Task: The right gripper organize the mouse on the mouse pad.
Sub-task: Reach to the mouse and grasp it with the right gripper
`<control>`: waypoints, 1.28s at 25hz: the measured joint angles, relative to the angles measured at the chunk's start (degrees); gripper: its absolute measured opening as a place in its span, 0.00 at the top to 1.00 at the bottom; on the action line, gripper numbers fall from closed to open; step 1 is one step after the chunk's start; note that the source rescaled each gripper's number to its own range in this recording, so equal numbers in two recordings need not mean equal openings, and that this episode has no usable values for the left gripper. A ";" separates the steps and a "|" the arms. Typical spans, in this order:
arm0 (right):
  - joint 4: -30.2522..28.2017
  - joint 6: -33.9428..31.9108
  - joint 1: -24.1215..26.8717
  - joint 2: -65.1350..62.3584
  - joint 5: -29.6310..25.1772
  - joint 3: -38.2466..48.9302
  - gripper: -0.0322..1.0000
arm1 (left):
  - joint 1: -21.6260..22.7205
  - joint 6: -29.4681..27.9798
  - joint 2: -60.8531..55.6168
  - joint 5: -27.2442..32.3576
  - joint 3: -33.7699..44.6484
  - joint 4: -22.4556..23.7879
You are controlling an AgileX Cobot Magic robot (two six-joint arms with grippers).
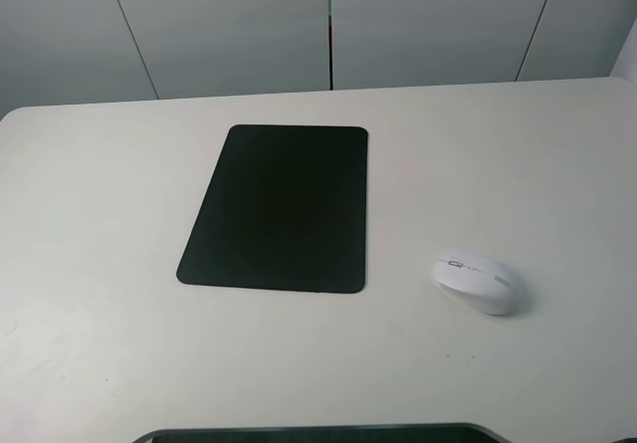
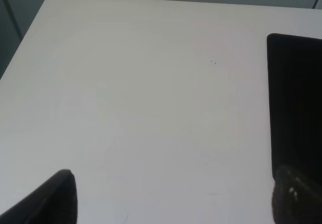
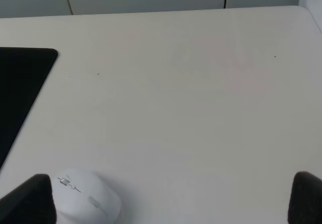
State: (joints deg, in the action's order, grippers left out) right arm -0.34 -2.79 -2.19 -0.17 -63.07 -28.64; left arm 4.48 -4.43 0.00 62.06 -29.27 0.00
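The white mouse (image 1: 480,282) lies on the bare table, a little to the right of the black mouse pad (image 1: 279,209) and near its front right corner. Nothing lies on the pad. Neither arm shows in the exterior high view. In the right wrist view my right gripper (image 3: 166,204) is open and empty, with its fingertips (image 3: 25,201) wide apart. The mouse (image 3: 88,199) lies just beside one fingertip, and the pad's corner (image 3: 20,88) shows beyond it. My left gripper (image 2: 171,204) is open and empty over bare table, with the pad's edge (image 2: 297,103) beside it.
The white table (image 1: 518,164) ends at a grey panelled wall (image 1: 328,25) at the back. A dark curved edge (image 1: 318,433) shows along the bottom of the exterior high view.
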 joint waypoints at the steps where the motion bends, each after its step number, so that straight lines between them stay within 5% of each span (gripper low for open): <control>1: 0.00 0.00 0.00 0.00 0.00 0.00 0.00 | 0.00 0.00 0.00 0.00 0.00 0.00; 32: -0.11 0.28 0.00 1.56 0.10 -0.10 0.00 | 0.00 0.00 0.00 0.00 0.00 0.00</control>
State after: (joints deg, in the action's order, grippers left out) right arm -0.45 -2.51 -2.19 1.38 -62.96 -28.74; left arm 4.48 -4.43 0.00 62.06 -29.27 0.00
